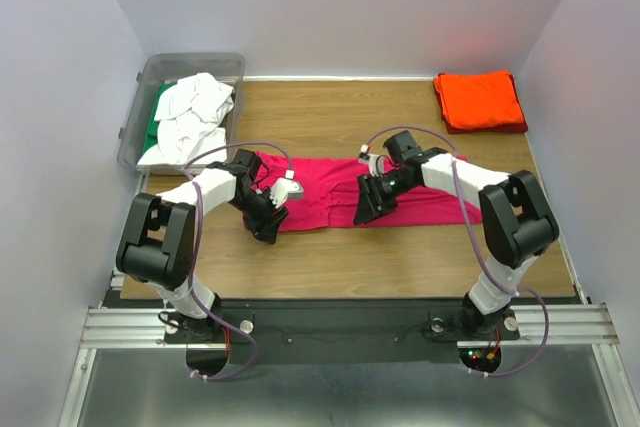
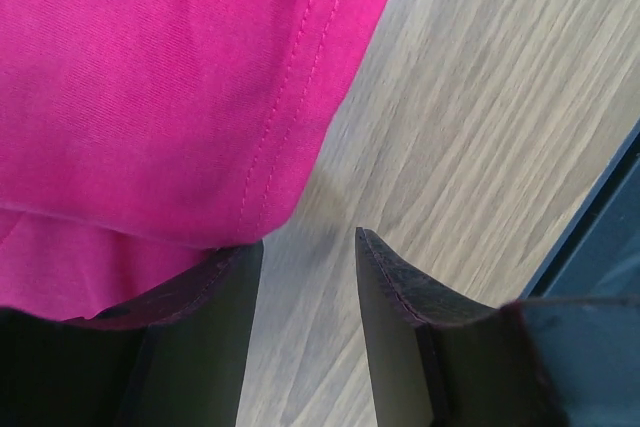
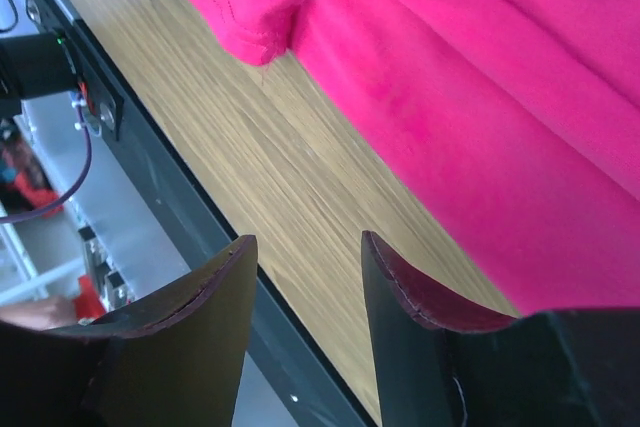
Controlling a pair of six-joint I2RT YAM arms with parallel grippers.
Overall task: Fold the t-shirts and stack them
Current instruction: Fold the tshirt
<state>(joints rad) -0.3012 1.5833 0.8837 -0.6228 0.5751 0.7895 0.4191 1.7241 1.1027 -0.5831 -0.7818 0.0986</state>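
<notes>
A magenta-pink t-shirt [image 1: 330, 192] lies spread across the middle of the wooden table. My left gripper [image 1: 268, 230] is open at its near left hem; in the left wrist view the gripper [image 2: 308, 247] has bare wood between its fingers and the pink hem [image 2: 170, 97] beside the left finger. My right gripper [image 1: 366, 213] is open over the shirt's near edge; in the right wrist view the gripper [image 3: 305, 247] is empty above the wood, with the pink cloth [image 3: 480, 97] to the right. A folded orange-red t-shirt [image 1: 480, 100] lies at the back right.
A clear grey plastic bin [image 1: 142, 99] at the back left holds white t-shirts [image 1: 192, 117] and a green one [image 1: 158, 115]. The table's near black edge [image 3: 190, 197] runs well below both grippers.
</notes>
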